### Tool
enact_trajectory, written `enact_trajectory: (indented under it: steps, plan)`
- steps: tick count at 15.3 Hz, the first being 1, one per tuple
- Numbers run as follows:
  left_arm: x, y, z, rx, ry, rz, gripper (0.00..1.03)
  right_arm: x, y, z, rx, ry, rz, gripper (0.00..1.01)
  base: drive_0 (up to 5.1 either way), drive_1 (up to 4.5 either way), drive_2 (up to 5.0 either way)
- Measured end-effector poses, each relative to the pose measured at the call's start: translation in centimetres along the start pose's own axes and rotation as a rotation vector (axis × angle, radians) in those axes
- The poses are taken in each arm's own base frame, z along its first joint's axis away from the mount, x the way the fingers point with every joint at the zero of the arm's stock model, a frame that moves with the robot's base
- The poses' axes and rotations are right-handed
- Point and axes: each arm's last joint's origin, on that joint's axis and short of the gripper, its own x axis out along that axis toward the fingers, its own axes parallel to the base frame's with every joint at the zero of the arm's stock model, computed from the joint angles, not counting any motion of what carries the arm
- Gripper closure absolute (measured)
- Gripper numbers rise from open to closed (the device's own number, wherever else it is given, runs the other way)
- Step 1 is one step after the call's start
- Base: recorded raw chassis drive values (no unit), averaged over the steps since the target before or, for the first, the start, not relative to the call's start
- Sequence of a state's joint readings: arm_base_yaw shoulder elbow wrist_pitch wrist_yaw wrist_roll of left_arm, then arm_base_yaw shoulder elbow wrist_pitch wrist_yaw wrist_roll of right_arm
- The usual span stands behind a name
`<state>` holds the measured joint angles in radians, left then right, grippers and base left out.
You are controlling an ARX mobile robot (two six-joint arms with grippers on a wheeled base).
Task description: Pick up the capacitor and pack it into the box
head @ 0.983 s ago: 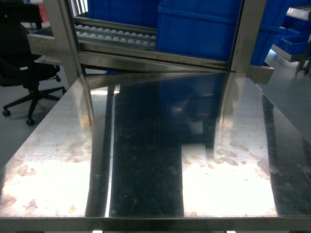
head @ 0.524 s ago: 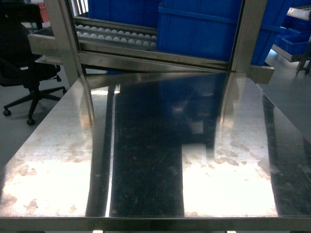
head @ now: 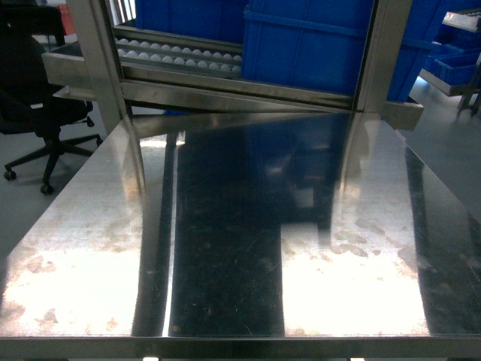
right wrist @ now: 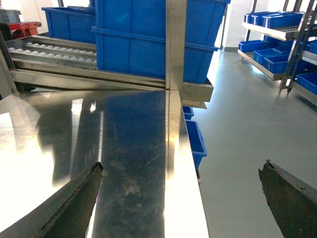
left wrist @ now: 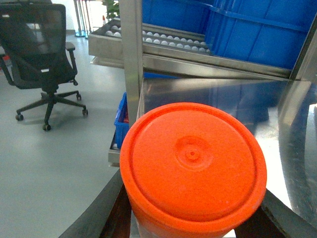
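Capacitor point(left wrist: 192, 163), an orange cylinder, sits clamped in my left gripper point(left wrist: 193, 220). Its flat round end faces the wrist camera and its long axis runs straight away from it. My right gripper point(right wrist: 182, 168) is spread wide with nothing in it, over the steel table point(right wrist: 133, 148) at its right edge, with open floor point(right wrist: 247, 124) at 3 o'clock. Blue bins point(head: 308, 45) block 12 o'clock, and there's an office chair point(left wrist: 42, 59) at 10.

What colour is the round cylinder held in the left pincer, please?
Orange; the cylinder shows best in the left wrist view.
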<state>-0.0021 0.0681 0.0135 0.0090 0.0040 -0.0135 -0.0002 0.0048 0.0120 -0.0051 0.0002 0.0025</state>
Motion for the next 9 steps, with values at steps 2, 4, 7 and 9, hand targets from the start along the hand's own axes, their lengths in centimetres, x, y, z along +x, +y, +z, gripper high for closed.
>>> enact_trajectory:
  steps: [2, 4, 7, 9]
  plan:
    - [-0.37, 0.00, 0.23, 0.003, -0.036, 0.002, 0.58, 0.00, 0.00, 0.00, 0.000, 0.000, -0.001, 0.03, 0.0, 0.00, 0.0]
    - [-0.38, 0.01, 0.32, 0.003, -0.045, 0.004, 0.58, 0.00, 0.00, 0.00, 0.000, 0.000, 0.000, 0.03, 0.0, 0.00, 0.0]
    - [-0.37, 0.01, 0.29, 0.003, -0.042, 0.004, 0.58, 0.00, 0.00, 0.00, 0.000, 0.000, 0.000, 0.03, 0.0, 0.00, 0.0]
    - [-0.37, 0.01, 0.29, 0.003, -0.042, 0.004, 0.58, 0.00, 0.00, 0.00, 0.000, 0.000, 0.000, 0.03, 0.0, 0.00, 0.0]
